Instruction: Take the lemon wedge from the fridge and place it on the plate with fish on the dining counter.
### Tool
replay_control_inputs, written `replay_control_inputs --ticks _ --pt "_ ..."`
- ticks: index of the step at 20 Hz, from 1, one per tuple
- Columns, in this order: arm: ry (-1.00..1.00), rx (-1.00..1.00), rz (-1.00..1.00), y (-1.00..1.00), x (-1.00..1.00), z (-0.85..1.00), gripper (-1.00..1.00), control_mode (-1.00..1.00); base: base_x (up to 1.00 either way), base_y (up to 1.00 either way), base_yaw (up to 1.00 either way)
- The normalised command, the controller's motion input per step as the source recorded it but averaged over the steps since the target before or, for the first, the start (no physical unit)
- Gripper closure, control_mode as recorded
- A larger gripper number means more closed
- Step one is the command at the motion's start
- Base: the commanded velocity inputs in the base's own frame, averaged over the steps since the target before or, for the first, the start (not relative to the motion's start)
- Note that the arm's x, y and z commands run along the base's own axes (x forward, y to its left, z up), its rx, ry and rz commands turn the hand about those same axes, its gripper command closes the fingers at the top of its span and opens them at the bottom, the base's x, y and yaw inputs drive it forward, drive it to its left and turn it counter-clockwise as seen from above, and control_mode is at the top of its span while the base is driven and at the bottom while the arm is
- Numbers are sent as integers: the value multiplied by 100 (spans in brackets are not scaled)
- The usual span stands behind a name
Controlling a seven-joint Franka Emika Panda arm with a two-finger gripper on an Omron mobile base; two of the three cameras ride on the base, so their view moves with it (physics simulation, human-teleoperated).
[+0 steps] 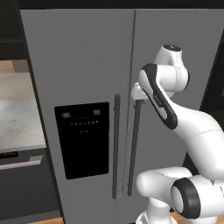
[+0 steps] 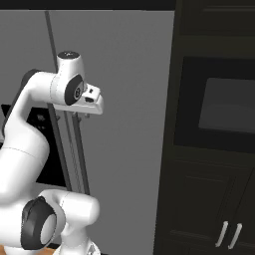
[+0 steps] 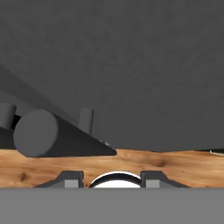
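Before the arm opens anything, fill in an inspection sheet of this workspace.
Surface: grey-white marble countertop left of the fridge; wooden floor below.
Job's things: fridge, both doors shut, with black dispenser panel; two long dark handles, the right-door handle nearest the arm. Lemon wedge, plate, fish: nothing seen.
Clutter: nothing seen.
Tool: tool at the top of the fridge handles; whether it grips one cannot be told.
Cables: nothing seen.
Surroundings: dark cabinets with a built-in oven right of the fridge.

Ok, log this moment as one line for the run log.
stage: reaching for fridge door | doors: shut | gripper: at top of right door handle | grip: unclear | lemon wedge: not yet fetched
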Motion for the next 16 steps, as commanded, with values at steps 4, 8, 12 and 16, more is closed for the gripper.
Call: replay_control_inputs --ticks 4,8,12,16 --pt "-3 0 0 2 -8 0 -100 -100 0 0 0" --pt "0 0 0 0 0 0 -100 -100 0 0 0" --pt "0 0 0 0 0 0 -100 -100 0 0 0" --pt "0 0 0 0 -1 0 -100 -100 0 0 0"
